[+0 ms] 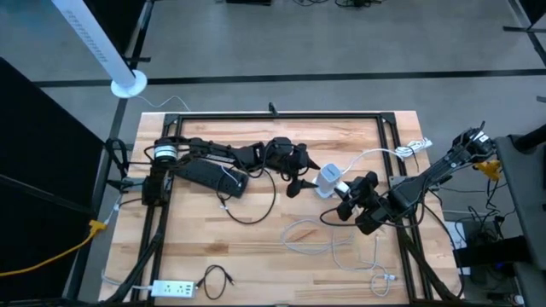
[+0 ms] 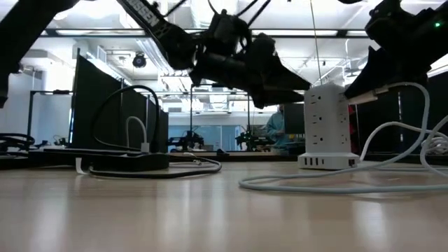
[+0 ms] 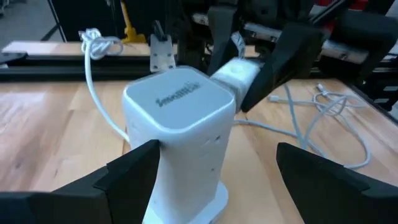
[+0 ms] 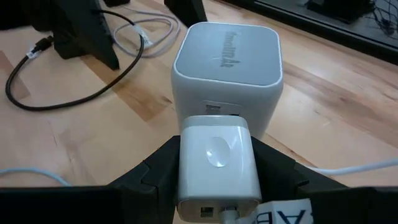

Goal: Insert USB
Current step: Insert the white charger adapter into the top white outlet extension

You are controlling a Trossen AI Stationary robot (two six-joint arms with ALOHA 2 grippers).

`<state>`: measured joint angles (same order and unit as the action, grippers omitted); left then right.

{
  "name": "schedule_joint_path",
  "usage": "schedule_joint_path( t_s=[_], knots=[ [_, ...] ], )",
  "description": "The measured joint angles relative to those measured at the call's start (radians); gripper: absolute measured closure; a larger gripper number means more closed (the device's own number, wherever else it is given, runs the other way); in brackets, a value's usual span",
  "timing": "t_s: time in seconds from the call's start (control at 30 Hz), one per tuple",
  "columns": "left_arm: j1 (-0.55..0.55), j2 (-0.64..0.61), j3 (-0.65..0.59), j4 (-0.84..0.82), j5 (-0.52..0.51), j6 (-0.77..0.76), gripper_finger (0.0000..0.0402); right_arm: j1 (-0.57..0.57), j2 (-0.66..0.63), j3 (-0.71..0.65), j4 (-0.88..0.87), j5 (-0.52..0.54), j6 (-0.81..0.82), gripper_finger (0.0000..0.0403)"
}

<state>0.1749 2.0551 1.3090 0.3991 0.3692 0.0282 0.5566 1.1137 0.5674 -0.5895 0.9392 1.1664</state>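
A white square power tower (image 1: pixel 328 178) stands upright on its base mid-table, its white cord running toward the far right. My left gripper (image 3: pixel 217 149) is open and reaches in from the table's left at tower height, one finger close against the tower (image 3: pixel 177 118) and the other well clear of it. My right gripper (image 4: pixel 214 163) comes from the right and is shut on a white plug-in adapter (image 4: pixel 214 158), which sits against the tower's side wall (image 4: pixel 227 62). In the low view the tower (image 2: pixel 325 126) stands between both grippers. My left gripper: one finger (image 3: pixel 134 171) overlaps the tower's lower side; whether it touches I cannot tell. My right gripper pinches the adapter's body (image 4: pixel 186 155) by its two side faces, one finger (image 4: pixel 152 171) on each. It comes slanting down from the right, with the adapter lifted clear of the table and its front end at the tower's side wall. A white cable with a label (image 4: pixel 283 214) leaves the adapter's rear end.
A flat black box (image 1: pixel 209 175) with a looping black cable (image 1: pixel 256 209) lies left of centre. Loose white cable (image 1: pixel 317 234) is spread near the front right. A white power strip (image 1: pixel 175 288) sits at the near left edge. Black frame rails (image 1: pixel 281 115) border the table.
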Motion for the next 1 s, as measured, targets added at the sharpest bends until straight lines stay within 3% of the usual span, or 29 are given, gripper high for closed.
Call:
schedule_joint_path(
  t_s=[0.3, 0.47, 1.0],
  knots=[
    [0.001, 0.097, 0.054, 0.059, -0.016, -0.030, 0.0090, -0.071, 0.000, 0.002, 0.009, -0.008, -0.034, 0.0259],
    [0.000, 0.098, 0.065, 0.052, -0.014, -0.010, 0.0090, -0.109, -0.001, 0.002, 0.068, -0.094, -0.140, 0.0259],
    [-0.014, 0.076, 0.065, -0.024, -0.041, 0.055, 0.0090, -0.152, 0.001, 0.040, 0.049, -0.138, 0.012, 0.0259]
  ],
)
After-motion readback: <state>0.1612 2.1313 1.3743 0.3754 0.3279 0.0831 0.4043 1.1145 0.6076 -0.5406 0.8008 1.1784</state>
